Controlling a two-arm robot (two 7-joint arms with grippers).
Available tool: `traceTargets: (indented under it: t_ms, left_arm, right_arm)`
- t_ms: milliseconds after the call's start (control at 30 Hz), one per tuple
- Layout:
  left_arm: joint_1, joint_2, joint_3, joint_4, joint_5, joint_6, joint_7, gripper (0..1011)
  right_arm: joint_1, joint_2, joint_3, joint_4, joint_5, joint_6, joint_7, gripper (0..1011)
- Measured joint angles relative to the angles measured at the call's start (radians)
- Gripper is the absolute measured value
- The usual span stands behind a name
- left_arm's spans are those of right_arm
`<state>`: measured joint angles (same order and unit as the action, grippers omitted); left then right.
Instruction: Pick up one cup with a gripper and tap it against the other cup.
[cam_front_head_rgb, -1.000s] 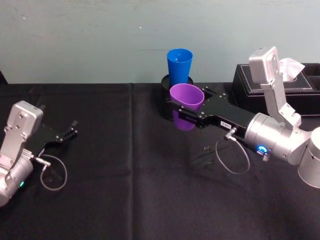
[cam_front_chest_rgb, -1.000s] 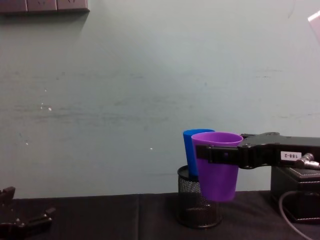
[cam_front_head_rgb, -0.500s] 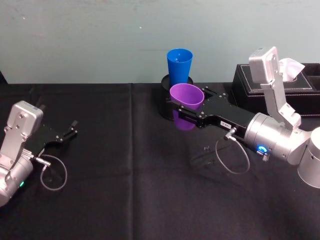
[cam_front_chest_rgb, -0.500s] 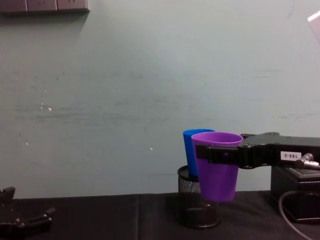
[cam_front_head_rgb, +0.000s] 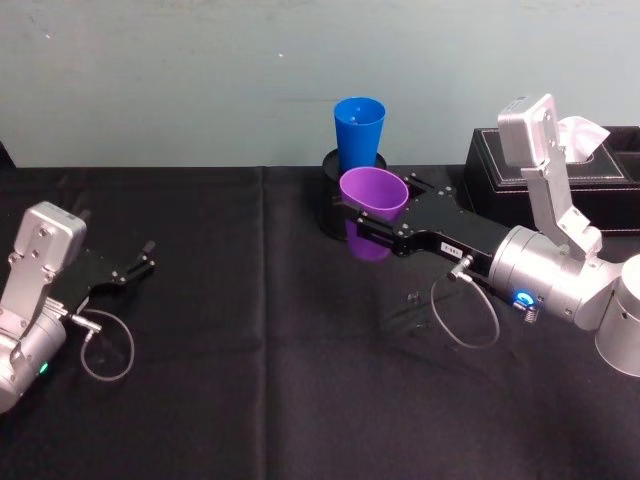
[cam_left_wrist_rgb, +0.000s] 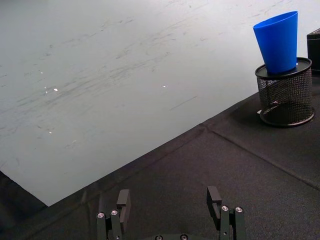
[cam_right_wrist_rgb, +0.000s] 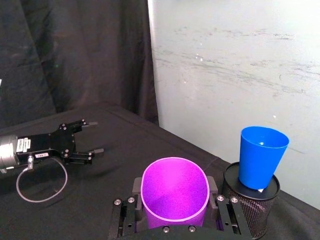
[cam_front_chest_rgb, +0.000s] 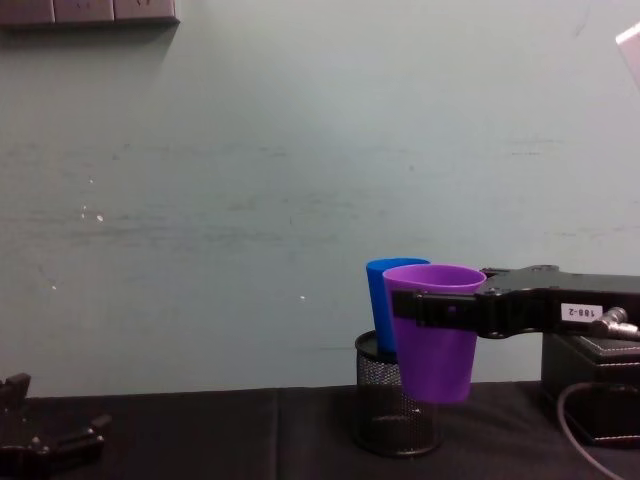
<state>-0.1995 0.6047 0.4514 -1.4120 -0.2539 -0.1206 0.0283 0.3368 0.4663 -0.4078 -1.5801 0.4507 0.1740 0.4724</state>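
Right gripper (cam_front_head_rgb: 374, 208) centre of head view, jaws clamped on purple cup (cam_front_head_rgb: 372, 190), upright, clear of black table (cam_front_head_rgb: 250, 380). Just behind: blue cup (cam_front_head_rgb: 359, 128) upright on upturned mesh holder (cam_front_chest_rgb: 385, 420); contact between cups unclear. Left gripper (cam_front_head_rgb: 149, 256) low at left edge, jaws apart.

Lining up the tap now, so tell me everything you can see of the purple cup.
The purple cup is a smooth, plastic-looking tumbler, tapering to a narrower base, empty inside. It is upright, off the table, clamped near its rim between the black fingers of the right hand. It hangs just in front of the blue cup; the right wrist view shows a gap between them.
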Motion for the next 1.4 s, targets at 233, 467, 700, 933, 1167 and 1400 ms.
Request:
traceTargets:
  t_ms: [233,467,700,933,1167,1400]
  left_arm:
    - [0.000,0.000,0.000,0.000,0.000,0.000,0.000,1000]
    - [0.000,0.000,0.000,0.000,0.000,0.000,0.000,1000]
    - [0.000,0.000,0.000,0.000,0.000,0.000,0.000,1000]
    - [0.000,0.000,0.000,0.000,0.000,0.000,0.000,1000]
    - [0.000,0.000,0.000,0.000,0.000,0.000,0.000,1000]
    - [0.000,0.000,0.000,0.000,0.000,0.000,0.000,1000]
  right_arm:
    - [0.000,0.000,0.000,0.000,0.000,0.000,0.000,723]
    - [0.000,0.000,0.000,0.000,0.000,0.000,0.000,723]
    - [0.000,0.000,0.000,0.000,0.000,0.000,0.000,723]
    - [0.000,0.000,0.000,0.000,0.000,0.000,0.001,723]
    - [0.000,0.000,0.000,0.000,0.000,0.000,0.001,723]
    - [0.000,0.000,0.000,0.000,0.000,0.000,0.001,723]
